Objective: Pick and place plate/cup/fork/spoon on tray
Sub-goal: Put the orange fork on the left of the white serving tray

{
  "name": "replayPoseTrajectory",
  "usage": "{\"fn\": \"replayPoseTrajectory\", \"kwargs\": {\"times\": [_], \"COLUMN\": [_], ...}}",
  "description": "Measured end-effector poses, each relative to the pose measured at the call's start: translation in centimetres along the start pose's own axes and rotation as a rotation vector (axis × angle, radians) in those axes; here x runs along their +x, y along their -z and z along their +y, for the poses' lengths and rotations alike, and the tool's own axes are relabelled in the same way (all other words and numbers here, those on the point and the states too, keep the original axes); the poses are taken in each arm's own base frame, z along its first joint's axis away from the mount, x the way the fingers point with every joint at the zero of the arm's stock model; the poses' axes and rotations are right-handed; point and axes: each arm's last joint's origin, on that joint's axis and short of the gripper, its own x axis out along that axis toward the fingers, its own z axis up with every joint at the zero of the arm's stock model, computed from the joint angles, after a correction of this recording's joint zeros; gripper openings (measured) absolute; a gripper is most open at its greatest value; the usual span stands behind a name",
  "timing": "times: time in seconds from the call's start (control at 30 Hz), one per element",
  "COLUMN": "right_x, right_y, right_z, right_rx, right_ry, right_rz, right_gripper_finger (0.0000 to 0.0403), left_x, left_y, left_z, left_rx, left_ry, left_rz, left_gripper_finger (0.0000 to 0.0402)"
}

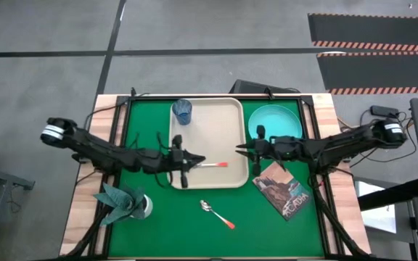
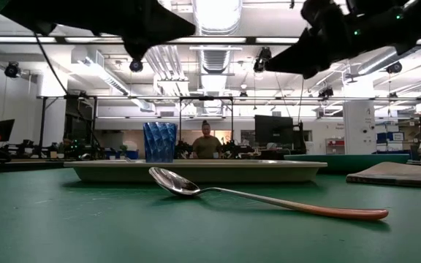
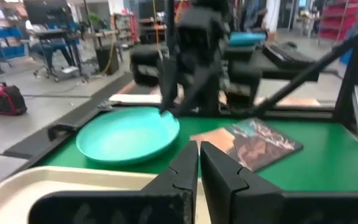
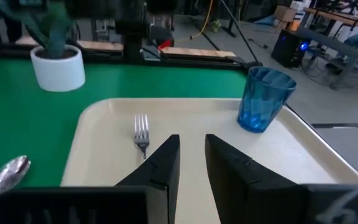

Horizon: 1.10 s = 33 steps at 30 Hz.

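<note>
The beige tray (image 1: 205,141) lies in the middle of the table. The dark-blue cup (image 1: 183,110) stands upright in the tray's far left corner and also shows in the right wrist view (image 4: 263,99). The fork (image 1: 212,164) lies flat on the tray near its near edge, tines (image 4: 142,130) toward the table's left. The turquoise plate (image 1: 274,122) rests on the table to the right of the tray. The spoon (image 1: 216,214) lies on the table in front of the tray. My left gripper (image 1: 198,161) is shut and empty, raised over the tray beside the fork's tines. My right gripper (image 1: 242,150) hangs a little open above the tray's right rim.
A brown picture-covered book (image 1: 281,187) lies on the table right of the tray, near the plate. A white pot with a green leafy plant stands at the near left. A person stands in the room beyond the table (image 2: 207,146).
</note>
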Motion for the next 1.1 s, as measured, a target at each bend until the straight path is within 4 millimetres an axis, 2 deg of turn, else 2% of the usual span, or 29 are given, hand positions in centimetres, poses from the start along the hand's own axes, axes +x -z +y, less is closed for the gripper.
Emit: {"fn": "replayPoseTrajectory", "kwargs": {"times": [0.2,0.33,0.53,0.7,0.93,1.1], "right_x": [-1.4,-1.8,-1.5,-0.9,0.3,1.0], "right_y": [-0.3,-0.3,0.1,0.8,2.5,3.7], "right_z": [-0.3,-0.4,-0.3,-0.3,-0.1,0.1], "right_rx": [0.039,0.064,0.061,0.05,0.025,0.054], "right_ry": [-0.001,-0.001,0.001,0.055,0.122,0.125], "right_rz": [-0.008,0.008,0.031,0.079,0.176,0.231], "right_gripper_finger": [0.0068,0.0068,0.0068,0.0068,0.0068,0.0068], "left_x": [1.7,2.2,2.8,3.6,4.4,4.6], "left_y": [2.6,4.8,6.8,6.6,6.2,7.4], "left_z": [-0.9,-1.0,-1.2,-1.1,0.5,1.4], "left_rx": [-0.031,-0.08,-0.035,0.025,0.099,0.082], "left_ry": [0.0,-0.039,-0.095,-0.086,-0.123,-0.145], "left_rz": [0.125,0.332,0.579,0.571,0.507,0.552], "left_gripper_finger": [0.0004,0.0004,0.0004,0.0004,0.0004,0.0004]}}
